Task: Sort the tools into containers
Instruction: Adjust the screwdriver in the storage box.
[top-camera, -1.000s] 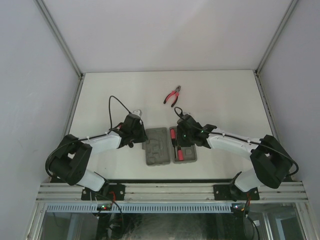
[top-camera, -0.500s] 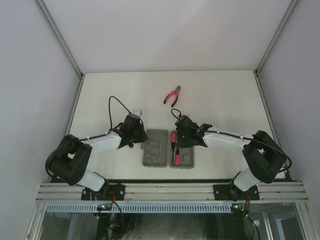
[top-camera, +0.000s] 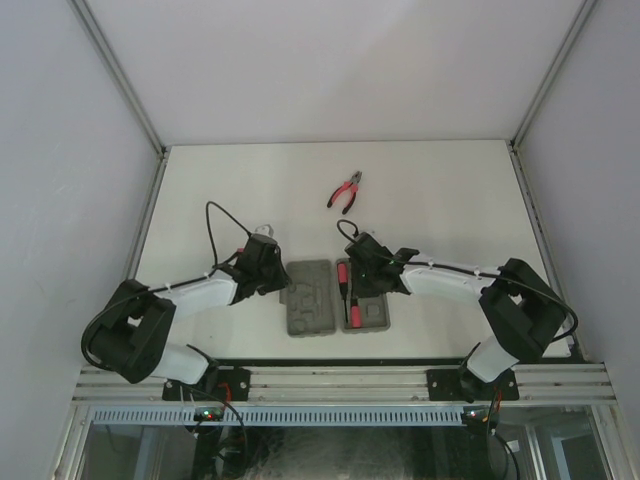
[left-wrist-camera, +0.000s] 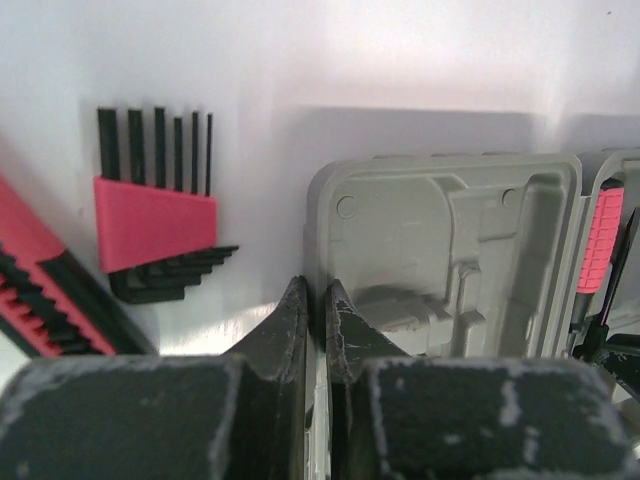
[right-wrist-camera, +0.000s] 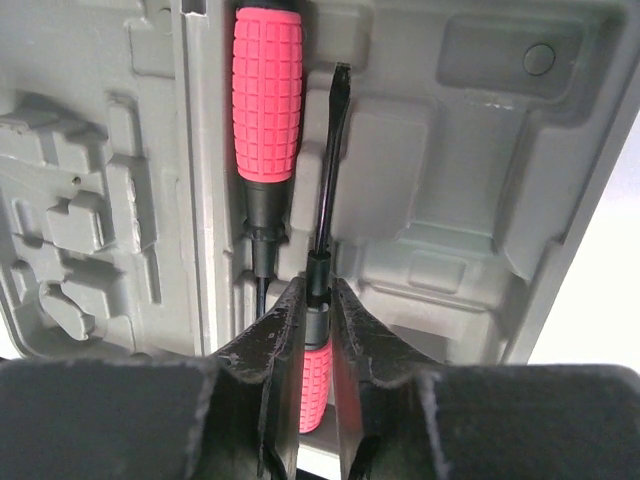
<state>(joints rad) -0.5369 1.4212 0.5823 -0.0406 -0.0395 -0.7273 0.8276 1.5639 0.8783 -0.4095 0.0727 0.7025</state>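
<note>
One driver seated, another at its slot.
My right gripper (right-wrist-camera: 318, 292) pinches the flat screwdriver (right-wrist-camera: 330, 150) beside the red-handled driver (right-wrist-camera: 267, 95); left gripper (left-wrist-camera: 320, 296) clamps the grey tool case (left-wrist-camera: 440, 230) by its rim. Hex key set (left-wrist-camera: 150, 215), then pliers (top-camera: 346, 192), lie unsorted on the counter (top-camera: 450, 200).

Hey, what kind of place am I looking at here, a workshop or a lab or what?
Most likely a robot lab test cell, not a workshop: a white table boxed in by plain white panels, two arms bolted to an aluminium rail, and a grey tool case and pliers laid out.
</note>
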